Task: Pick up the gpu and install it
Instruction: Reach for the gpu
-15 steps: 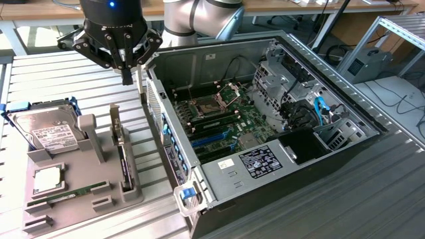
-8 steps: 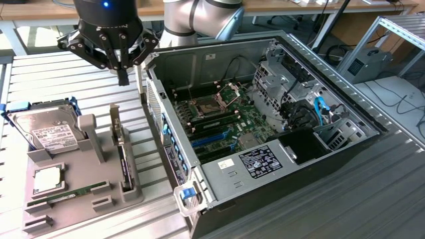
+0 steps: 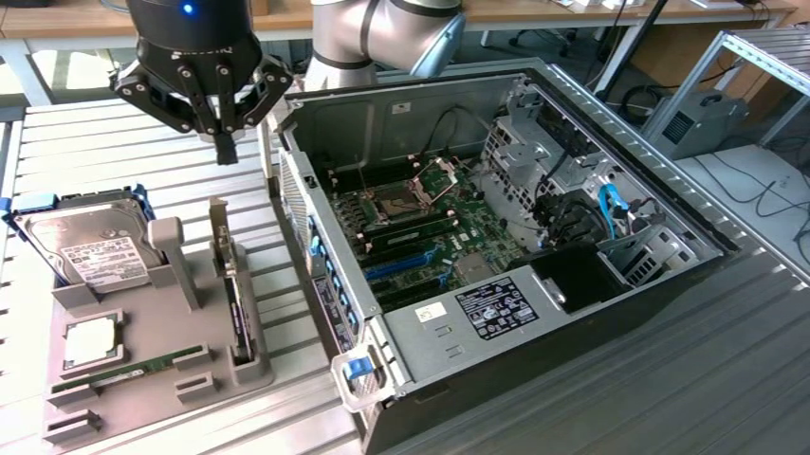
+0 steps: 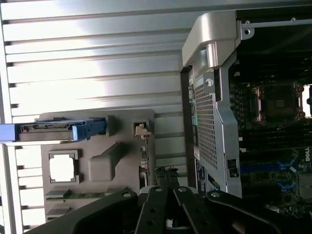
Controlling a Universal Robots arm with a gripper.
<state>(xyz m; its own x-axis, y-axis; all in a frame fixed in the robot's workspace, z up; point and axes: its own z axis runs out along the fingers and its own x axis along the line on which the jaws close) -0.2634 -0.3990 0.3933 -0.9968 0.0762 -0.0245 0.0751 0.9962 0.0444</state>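
Note:
The gpu (image 3: 231, 284) stands on edge in a slot of the grey holder (image 3: 152, 379), a thin card with its silver end bracket at the far end. In the wrist view the gpu (image 4: 143, 155) appears edge-on, with the bracket end near the holder's rim. My black gripper (image 3: 226, 152) hangs well above the bracket end of the card, fingers pointing down and shut, with nothing between them. Its fingers (image 4: 155, 204) converge over the card's line, where the gripper (image 4: 165, 179) stays apart from the card.
The open computer case (image 3: 379, 332) lies at the exterior view's right of the holder, motherboard (image 3: 431, 227) exposed. On the holder are a hard drive (image 3: 82, 246) with blue rails, a CPU (image 3: 91, 341) and a memory stick (image 3: 127, 368). A slatted metal table (image 3: 633, 398) carries everything.

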